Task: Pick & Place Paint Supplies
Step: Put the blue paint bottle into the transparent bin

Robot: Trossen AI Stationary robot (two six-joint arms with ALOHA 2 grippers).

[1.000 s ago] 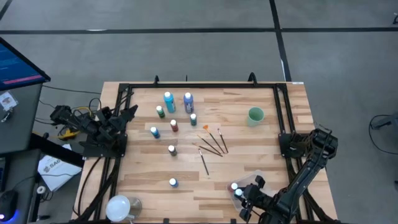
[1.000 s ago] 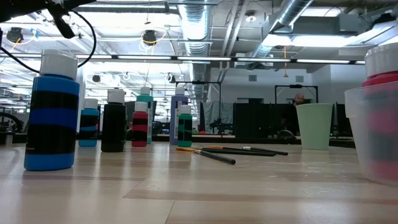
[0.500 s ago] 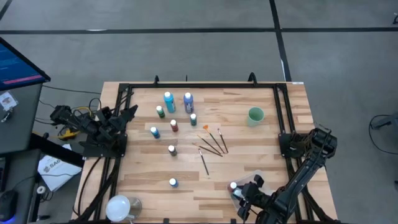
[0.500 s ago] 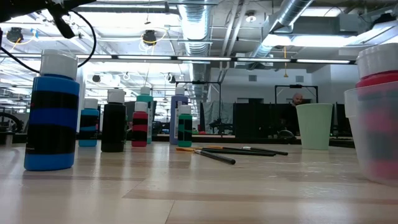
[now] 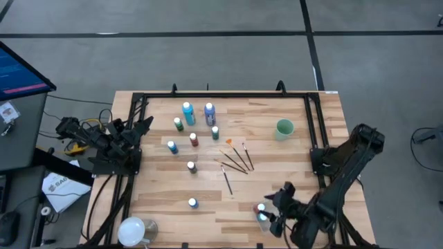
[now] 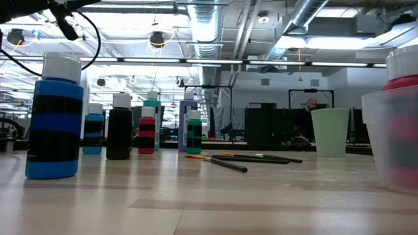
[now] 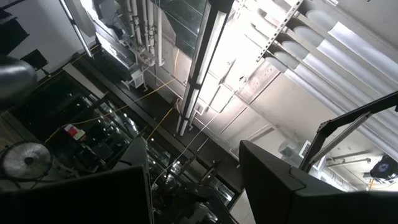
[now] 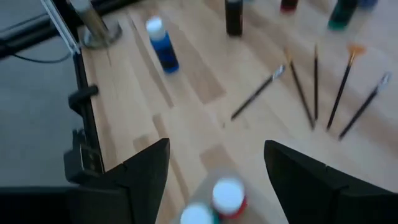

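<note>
Two paint bottles, one red with a white cap (image 8: 228,194) and one with a teal body (image 5: 263,218), stand inside the clear plastic tub (image 6: 390,140) at the near right part of the wooden table (image 5: 263,197). Directly above them hangs the right gripper (image 8: 214,171), its two dark fingers (image 8: 308,174) spread wide with the bottle caps showing in the gap between them; it pinches nothing and touches neither bottle. The other paint bottles stand upright in a loose cluster toward the far left-centre of the table: a teal one (image 5: 187,113), a blue one (image 5: 210,113), a green one (image 5: 178,124), a small red one (image 5: 194,140), with a dark one (image 5: 192,167) a little nearer. A lone blue bottle (image 5: 193,203) stands apart near the front edge, well to the left of the tub. Several thin paintbrushes (image 5: 237,159) lie flat and fanned out between the cluster and the pale green cup (image 5: 284,128), which stands by the right rail. The left gripper (image 5: 142,128) waits above the table's left rail, its fingers (image 7: 292,186) parted and empty, its wrist camera looking up at the ceiling.
</note>
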